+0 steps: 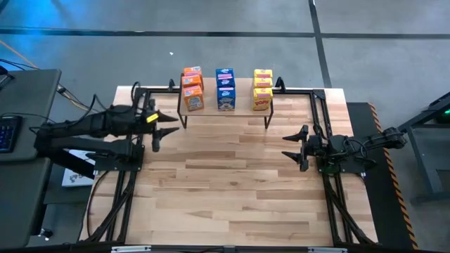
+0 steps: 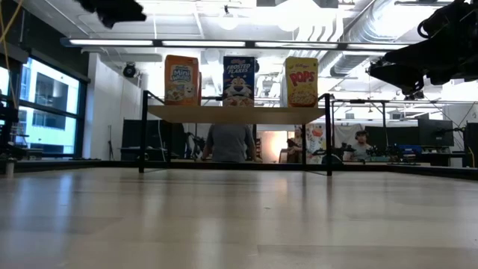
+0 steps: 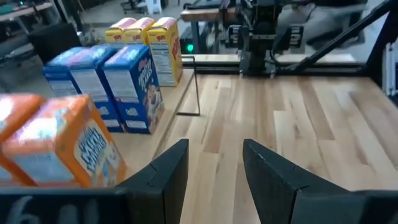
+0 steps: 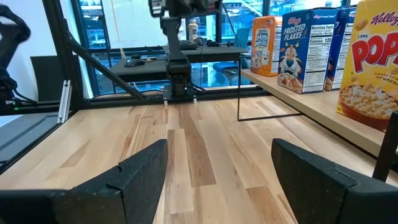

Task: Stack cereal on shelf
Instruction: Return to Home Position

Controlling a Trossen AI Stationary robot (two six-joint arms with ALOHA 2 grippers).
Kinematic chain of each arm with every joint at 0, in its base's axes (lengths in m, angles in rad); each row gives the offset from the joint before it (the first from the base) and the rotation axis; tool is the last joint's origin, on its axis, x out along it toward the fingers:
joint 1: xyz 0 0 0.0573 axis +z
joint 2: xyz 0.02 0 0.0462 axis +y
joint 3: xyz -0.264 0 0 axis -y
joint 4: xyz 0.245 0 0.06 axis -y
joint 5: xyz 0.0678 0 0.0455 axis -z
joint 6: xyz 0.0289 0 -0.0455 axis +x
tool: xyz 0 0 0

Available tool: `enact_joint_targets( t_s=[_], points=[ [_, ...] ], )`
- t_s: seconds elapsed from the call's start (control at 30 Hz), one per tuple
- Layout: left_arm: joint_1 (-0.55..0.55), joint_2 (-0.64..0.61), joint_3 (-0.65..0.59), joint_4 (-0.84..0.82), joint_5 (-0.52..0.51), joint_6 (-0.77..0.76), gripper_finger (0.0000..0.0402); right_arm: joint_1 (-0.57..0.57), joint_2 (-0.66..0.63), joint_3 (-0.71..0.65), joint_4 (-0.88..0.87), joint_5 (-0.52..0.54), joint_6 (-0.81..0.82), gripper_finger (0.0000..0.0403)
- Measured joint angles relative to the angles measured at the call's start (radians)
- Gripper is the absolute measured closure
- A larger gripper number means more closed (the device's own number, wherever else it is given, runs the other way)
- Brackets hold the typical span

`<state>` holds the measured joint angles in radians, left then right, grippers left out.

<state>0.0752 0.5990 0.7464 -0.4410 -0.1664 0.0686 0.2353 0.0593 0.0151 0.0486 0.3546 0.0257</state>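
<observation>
Cereal boxes of printed cardboard stand upright on the shelf (image 2: 239, 114), a flat light-wood board on thin black legs at the far edge of the plank-grained table (image 1: 232, 190). They form three rows: orange (image 1: 192, 89), blue (image 1: 226, 89) and yellow (image 1: 262, 89). The high view shows each row running several boxes deep, while the low view shows only the front faces. The left gripper (image 3: 216, 144) hovers just beside the orange row with its dark, wedge-shaped jaws apart and empty. The right gripper (image 4: 219, 144) hangs over the table's right side (well clear of the shelf), its jaws also spread, holding nothing.
</observation>
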Motion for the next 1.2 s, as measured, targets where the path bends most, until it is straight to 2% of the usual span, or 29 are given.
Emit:
enact_joint_targets(
  t_s=[0.37,0.67,0.93,1.2],
  points=[
    [-0.047,-0.349,-0.366,0.191,0.034,-0.037,0.0257,0.000,0.000,0.000,0.000,-0.001,0.000,0.0123],
    [-0.052,-0.592,-0.532,0.238,0.080,-0.022,0.0257,0.000,0.000,0.000,0.000,-0.004,0.000,0.0123],
    [-0.052,-0.596,-0.607,0.287,0.085,0.022,0.0257,0.000,0.000,0.000,0.000,-0.004,0.000,0.0123],
    [-0.052,-0.596,-0.697,0.408,0.086,0.042,0.0257,0.000,0.000,0.000,0.000,-0.003,0.000,0.0123]
  ],
)
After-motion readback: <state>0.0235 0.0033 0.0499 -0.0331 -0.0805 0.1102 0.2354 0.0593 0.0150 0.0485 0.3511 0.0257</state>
